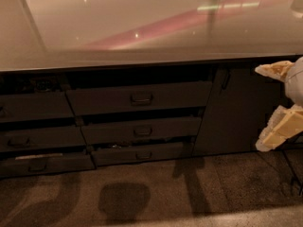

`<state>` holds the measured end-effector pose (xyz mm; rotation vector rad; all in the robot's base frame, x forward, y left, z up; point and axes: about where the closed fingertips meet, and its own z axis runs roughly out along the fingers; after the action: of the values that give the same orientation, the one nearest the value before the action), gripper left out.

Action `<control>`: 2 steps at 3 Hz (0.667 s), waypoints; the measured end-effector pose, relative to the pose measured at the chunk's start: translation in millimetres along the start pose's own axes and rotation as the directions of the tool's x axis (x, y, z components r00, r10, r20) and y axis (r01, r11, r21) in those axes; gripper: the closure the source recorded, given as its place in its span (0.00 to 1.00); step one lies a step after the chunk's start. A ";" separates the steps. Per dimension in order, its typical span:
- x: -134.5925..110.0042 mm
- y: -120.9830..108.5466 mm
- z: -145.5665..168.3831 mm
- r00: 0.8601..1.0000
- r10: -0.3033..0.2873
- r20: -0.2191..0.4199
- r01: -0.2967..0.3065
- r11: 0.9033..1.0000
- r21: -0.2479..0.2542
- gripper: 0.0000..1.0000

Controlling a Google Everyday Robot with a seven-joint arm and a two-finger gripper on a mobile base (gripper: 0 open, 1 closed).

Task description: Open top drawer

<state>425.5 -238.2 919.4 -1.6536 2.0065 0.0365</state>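
The top drawer [139,97] is a wide dark grey front just under the counter, with a small rectangular pull handle [141,98] at its centre. It stands slightly out from the cabinet, with a dark gap above it. My gripper [266,107] is at the right edge of the view, well to the right of the drawer and in front of the cabinet door. It is open, its two pale fingers [273,69] spread wide apart, one above the other, with nothing between them.
A glossy counter top [142,27] spans the whole width above the drawers. Two shorter drawer fronts [141,130] sit under the top drawer, and more drawers [35,107] lie to the left. A tall cabinet door [232,110] is at right. Speckled floor [156,193] lies below.
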 end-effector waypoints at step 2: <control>16.9 -10.3 33.3 0.997 0.049 -0.061 -0.051 0.998 -0.040 0.00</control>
<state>445.8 -244.4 887.0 -1.6482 2.1053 0.0480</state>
